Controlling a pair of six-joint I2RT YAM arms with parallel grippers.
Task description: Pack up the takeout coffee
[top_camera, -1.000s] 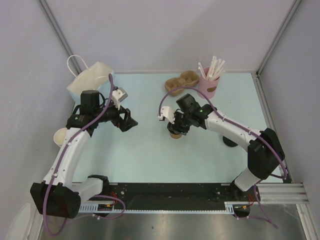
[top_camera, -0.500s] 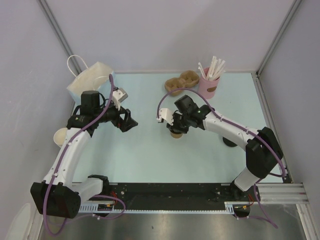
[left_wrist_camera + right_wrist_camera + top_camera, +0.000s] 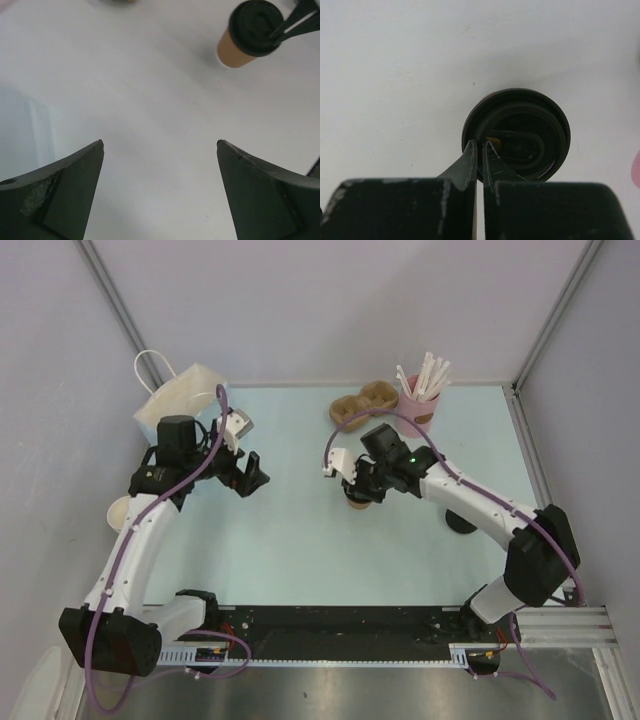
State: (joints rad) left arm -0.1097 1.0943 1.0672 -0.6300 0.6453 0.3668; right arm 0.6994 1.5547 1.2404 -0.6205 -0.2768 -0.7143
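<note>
Right fingers together atop takeout coffee

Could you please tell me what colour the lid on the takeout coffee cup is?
Black; the lid shows best in the right wrist view.

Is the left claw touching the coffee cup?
Apart. The left wrist view shows a wide stretch of bare table between the open left gripper and the lidded coffee cup.

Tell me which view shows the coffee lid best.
Right wrist: the black lid is large and centred, seen from above, with its recess visible. Left wrist shows it small at top right. In top external the right fingers hide most of it.
</note>
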